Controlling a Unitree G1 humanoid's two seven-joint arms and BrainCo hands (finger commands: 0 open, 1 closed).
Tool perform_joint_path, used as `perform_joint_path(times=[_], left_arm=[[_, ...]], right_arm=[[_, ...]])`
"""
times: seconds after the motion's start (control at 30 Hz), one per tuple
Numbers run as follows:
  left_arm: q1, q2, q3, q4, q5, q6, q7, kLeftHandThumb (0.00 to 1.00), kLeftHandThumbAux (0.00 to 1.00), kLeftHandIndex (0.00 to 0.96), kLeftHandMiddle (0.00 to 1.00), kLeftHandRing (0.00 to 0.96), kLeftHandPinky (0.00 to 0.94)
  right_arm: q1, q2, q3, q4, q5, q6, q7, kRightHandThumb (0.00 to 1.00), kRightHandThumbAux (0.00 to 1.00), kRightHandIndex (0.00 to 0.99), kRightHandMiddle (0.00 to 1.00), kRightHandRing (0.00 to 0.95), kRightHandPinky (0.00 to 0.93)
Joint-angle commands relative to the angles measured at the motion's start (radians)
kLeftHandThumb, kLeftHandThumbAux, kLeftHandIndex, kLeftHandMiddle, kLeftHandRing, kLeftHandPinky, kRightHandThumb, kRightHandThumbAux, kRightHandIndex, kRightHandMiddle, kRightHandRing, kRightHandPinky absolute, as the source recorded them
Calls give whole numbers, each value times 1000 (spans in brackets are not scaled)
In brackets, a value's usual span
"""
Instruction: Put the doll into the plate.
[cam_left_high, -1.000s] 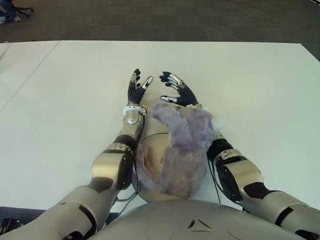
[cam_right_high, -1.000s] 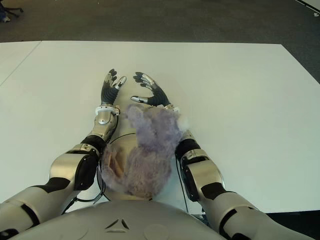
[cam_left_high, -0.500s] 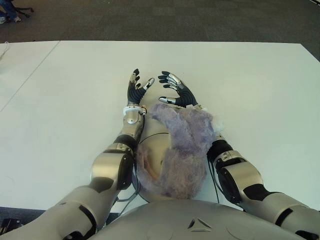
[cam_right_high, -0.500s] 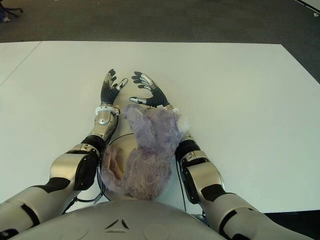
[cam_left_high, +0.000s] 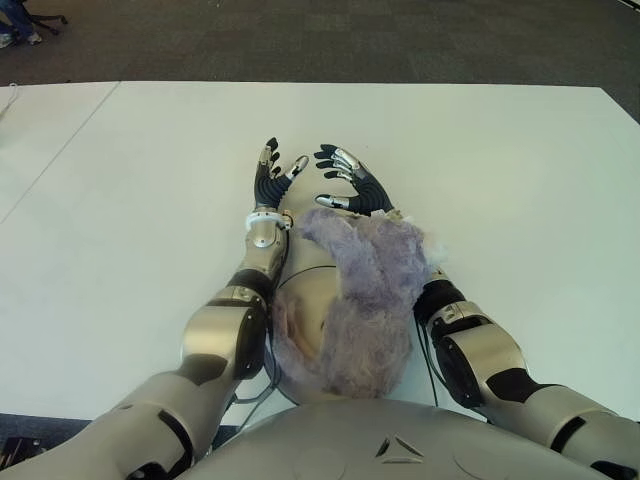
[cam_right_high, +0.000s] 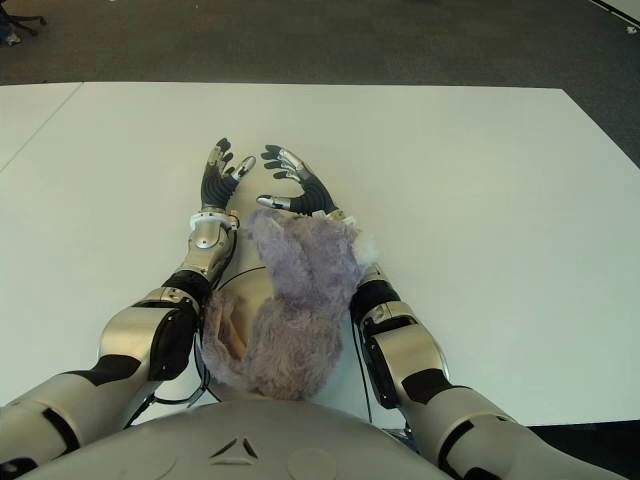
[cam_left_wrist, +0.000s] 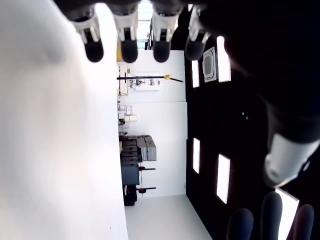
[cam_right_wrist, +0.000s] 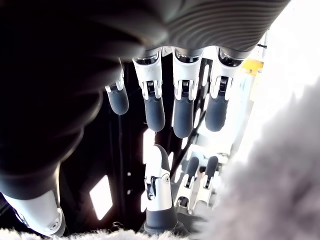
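Note:
A fluffy purple-grey doll (cam_left_high: 365, 290) lies close to my torso, over a pale round plate (cam_left_high: 303, 285) and partly draped across my right forearm. Its fur also fills a corner of the right wrist view (cam_right_wrist: 270, 175). My left hand (cam_left_high: 278, 165) is held up just beyond the plate, fingers (cam_left_wrist: 127, 45) spread and holding nothing. Beside it, my right hand (cam_left_high: 335, 178) is raised past the doll's far end, palm toward the left hand, fingers (cam_right_wrist: 182, 110) extended and empty. Most of the plate is hidden under the doll.
The white table (cam_left_high: 520, 180) stretches wide on both sides and ahead. Dark carpet (cam_left_high: 350, 40) lies past its far edge. A thin black cable (cam_left_high: 270, 375) loops by my left elbow near the table's front edge.
My right hand has crept slightly to the left. The doll has settled a little on the plate. The left hand has barely moved.

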Motion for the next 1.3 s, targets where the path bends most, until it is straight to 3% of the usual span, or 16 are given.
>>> perform_joint_path(times=[0.03,0.53,0.57,0.6,0.73,0.93,1.03,1.3], left_arm=[[198,-45,19,133,-23,118,-36,0,633,0,65,64,77],[206,-47,5,133,-15,63,-21,0,604,4,83,85,77],[206,-49,6,134,-16,63,-23,0,604,4,83,85,77],[206,-50,7,134,-17,64,-24,0,606,1,78,78,76],[203,-51,17,135,-31,78,-43,0,598,0,70,72,76],[199,-53,14,135,-27,96,-29,0,556,1,82,71,19],[195,-55,5,138,-17,118,-7,0,543,14,93,75,19],[192,-56,-7,140,-3,134,22,0,530,35,115,94,39]], right_arm=[[40,31,30,7,-38,6,-30,143,667,108,168,202,235],[31,18,62,-2,-66,3,-43,56,666,113,217,245,250],[18,-7,55,21,-60,-3,-24,55,665,113,216,245,250],[8,-26,51,38,-55,-7,-10,27,637,93,154,157,122],[1,-58,53,56,-57,-24,9,0,578,36,41,29,8],[-6,-117,26,77,-23,-39,61,0,455,0,0,0,0],[-62,-181,-30,98,35,31,113,0,410,0,0,0,0],[-180,-269,-152,187,111,133,103,0,461,0,0,0,0]])
